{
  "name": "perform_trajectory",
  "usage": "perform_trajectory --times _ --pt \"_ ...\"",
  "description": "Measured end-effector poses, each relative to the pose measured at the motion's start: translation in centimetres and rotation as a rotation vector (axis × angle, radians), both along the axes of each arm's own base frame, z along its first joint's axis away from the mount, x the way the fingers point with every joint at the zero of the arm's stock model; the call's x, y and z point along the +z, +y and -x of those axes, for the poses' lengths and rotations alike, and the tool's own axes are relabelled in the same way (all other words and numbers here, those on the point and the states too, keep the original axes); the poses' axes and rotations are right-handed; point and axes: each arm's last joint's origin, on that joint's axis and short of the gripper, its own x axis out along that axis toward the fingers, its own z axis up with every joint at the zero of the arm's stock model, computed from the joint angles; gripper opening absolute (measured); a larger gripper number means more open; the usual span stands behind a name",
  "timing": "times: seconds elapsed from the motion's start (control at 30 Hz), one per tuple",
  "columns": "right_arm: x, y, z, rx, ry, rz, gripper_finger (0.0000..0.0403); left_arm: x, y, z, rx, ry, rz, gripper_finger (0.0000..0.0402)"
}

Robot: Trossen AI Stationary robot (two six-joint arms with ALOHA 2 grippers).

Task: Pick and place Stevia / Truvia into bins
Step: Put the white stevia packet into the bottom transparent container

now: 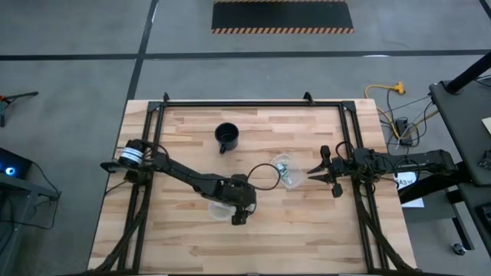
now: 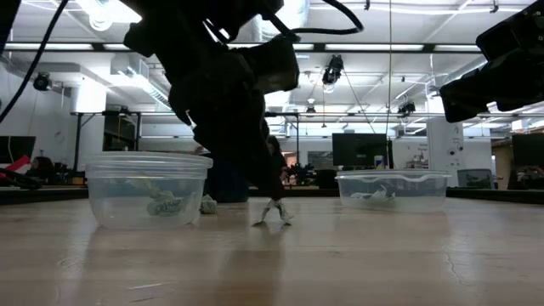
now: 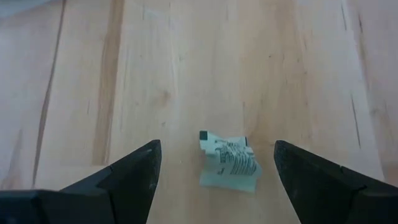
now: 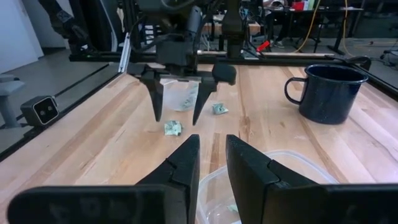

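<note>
One crumpled green-and-white sachet (image 3: pixel 229 163) flat on the bare worktop (image 1: pixel 307 230), squarely between the spread fingers (image 3: pixel 124 180) of the left end effector (image 1: pixel 239 217), lowered over it with fingertips near the wood, open and gripping nothing. Second loose sachet (image 4: pixel 219 109) near the round bin (image 2: pixel 149 187), that tub holding crumpled packets and half hidden under the left arm from above; oblong bin (image 2: pixel 393 189) holding more, blurred through the plastic. Right end effector (image 1: pixel 314 173) beside the oblong bin, fingers close together with a slim gap and nothing visible between them; black mug (image 1: pixel 226 136) well apart.
</note>
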Motion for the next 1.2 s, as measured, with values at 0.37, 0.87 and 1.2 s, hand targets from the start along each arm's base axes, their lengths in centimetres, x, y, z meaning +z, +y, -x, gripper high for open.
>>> perform_trajectory --times 0.37,0.87,1.2 --pt "0.0 0.0 0.0 0.0 0.001 -0.001 0.0068 -1.5 -0.1 -0.4 0.001 0.036 -0.01 0.0294" --pt "0.0 0.0 0.0 0.0 0.0 -0.002 0.0068 -1.4 -0.3 -0.9 -0.002 0.032 0.0 0.0067" --pt "0.0 0.0 0.0 0.0 0.0 -0.001 0.0068 -0.6 -0.6 -0.8 -0.01 0.007 0.008 0.0005"
